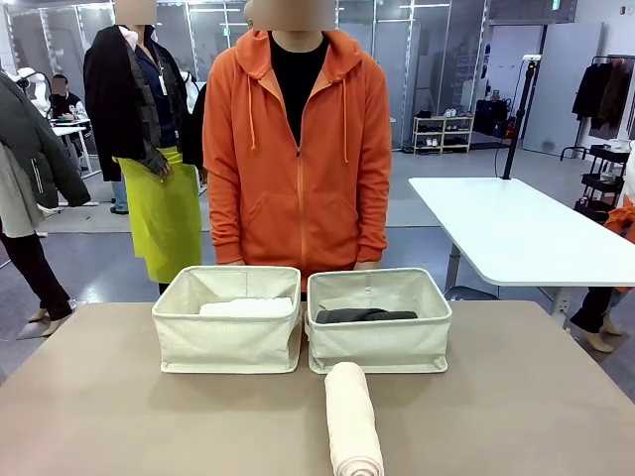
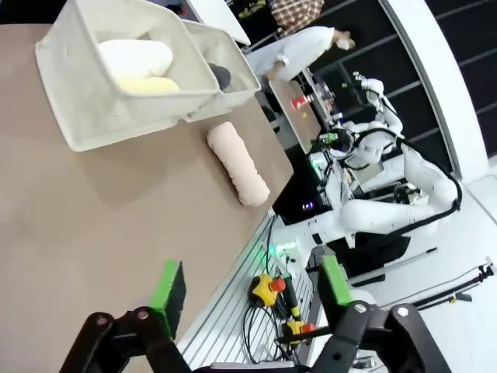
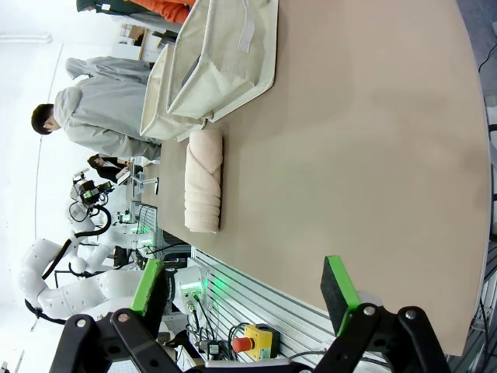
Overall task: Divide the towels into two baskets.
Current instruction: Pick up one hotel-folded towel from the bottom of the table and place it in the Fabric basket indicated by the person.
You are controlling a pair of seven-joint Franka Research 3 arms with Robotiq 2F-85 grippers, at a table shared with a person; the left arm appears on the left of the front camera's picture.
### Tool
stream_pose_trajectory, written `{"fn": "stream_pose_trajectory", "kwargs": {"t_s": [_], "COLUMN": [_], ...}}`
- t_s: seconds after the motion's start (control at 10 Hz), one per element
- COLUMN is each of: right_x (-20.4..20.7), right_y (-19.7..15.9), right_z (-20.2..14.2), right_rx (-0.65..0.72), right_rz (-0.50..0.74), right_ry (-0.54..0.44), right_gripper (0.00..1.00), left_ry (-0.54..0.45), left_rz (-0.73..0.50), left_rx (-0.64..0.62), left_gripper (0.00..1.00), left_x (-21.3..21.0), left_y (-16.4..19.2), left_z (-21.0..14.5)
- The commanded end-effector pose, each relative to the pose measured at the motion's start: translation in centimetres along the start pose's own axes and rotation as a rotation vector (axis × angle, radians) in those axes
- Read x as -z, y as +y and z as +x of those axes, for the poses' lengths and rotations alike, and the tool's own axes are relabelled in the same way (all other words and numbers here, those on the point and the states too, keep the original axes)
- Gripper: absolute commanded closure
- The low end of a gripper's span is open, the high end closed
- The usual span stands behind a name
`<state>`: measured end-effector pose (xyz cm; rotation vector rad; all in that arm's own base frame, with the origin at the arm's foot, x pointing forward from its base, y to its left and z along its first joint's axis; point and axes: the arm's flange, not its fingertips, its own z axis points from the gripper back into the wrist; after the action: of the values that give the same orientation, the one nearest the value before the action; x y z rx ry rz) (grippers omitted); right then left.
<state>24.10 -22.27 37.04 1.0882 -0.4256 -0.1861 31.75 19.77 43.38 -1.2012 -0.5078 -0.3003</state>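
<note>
The left gripper has its jaws spread wide, and its green pads face each other across an empty gap. Its black finger links angle up from the bottom edge of the left wrist view. The right gripper is parted just as wide, with nothing between its green pads, and it hangs in the air touching nothing.

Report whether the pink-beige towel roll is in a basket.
Out: the pale pink-beige rolled cloth towel lies on the brown tabletop, before the right-hand cream canvas basket.
</note>
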Motion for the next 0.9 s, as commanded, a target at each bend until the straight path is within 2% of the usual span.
{"fn": "stream_pose_trajectory", "kwargs": {"t_s": [0.0,0.3,0.4,0.8], "right_x": [-0.1,-0.1,-0.1,-0.1], "right_y": [0.3,0.3,0.3,0.3], "right_z": [-0.3,-0.3,-0.3,-0.3], "right_rx": [-0.01,-0.01,-0.01,-0.01], "right_rz": [0.002,0.002,0.002,0.002], "right_ry": [0.01,0.01,0.01,0.01], "right_gripper": [0.0,0.0,0.0,0.0], "left_ry": [-0.024,-0.048,-0.032,-0.036], "left_rz": [-0.027,0.008,0.009,0.014], "left_rx": [-0.026,-0.092,-0.068,-0.101], "left_gripper": [0.0,0.0,0.0,0.0], "left_x": [-0.9,-2.2,-2.0,-1.5], "left_y": [1.7,4.2,4.2,4.1], "left_z": [-0.1,-1.3,-1.2,-1.9]}}
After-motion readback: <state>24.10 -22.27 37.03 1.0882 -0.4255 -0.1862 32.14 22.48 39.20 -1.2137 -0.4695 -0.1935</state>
